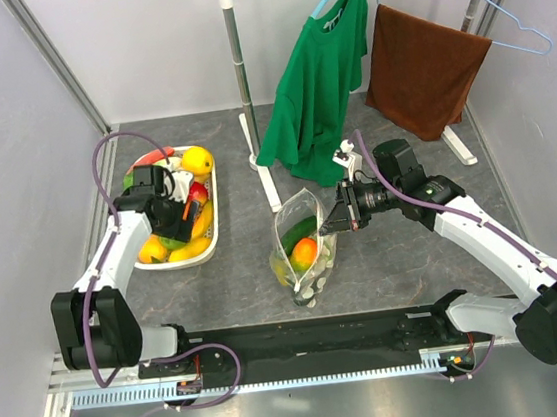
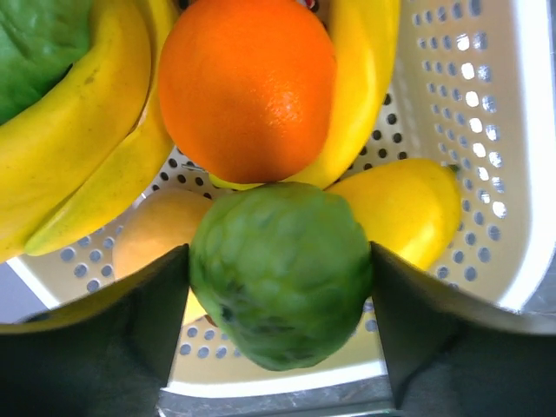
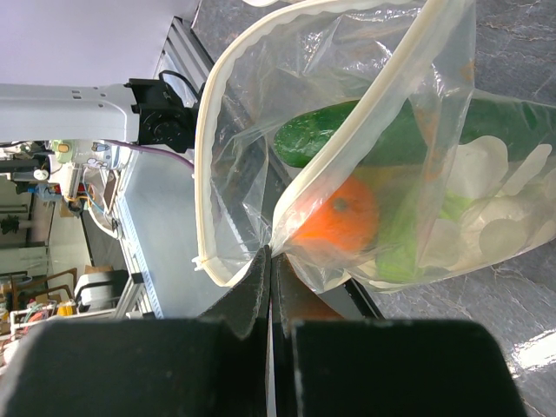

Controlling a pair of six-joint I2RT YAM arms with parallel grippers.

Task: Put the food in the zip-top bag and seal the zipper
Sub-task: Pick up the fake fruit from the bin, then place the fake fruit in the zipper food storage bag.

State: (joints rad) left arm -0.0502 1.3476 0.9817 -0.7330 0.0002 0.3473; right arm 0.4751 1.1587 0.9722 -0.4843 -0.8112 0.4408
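Note:
The zip-top bag (image 1: 303, 246) stands open at mid-table, dotted and clear, holding an orange (image 1: 304, 253), a cucumber and other green pieces. My right gripper (image 1: 337, 220) is shut on the bag's rim; in the right wrist view the gripper (image 3: 271, 254) pinches the plastic beside the cream zipper (image 3: 208, 130), with the orange (image 3: 337, 217) and cucumber (image 3: 382, 135) inside. My left gripper (image 1: 178, 225) is over the white basket (image 1: 208, 252) of remaining food. In the left wrist view, the left gripper (image 2: 280, 261) is closing on a pale-green cabbage (image 2: 280, 274), both fingers at its sides.
The basket (image 2: 486, 156) holds bananas (image 2: 78, 148), an orange (image 2: 248, 82) and a yellow fruit (image 2: 404, 208). A white rack pole (image 1: 239, 72) with a green shirt (image 1: 320, 83) and brown towel (image 1: 423, 66) stands at the back. Grey walls flank both sides.

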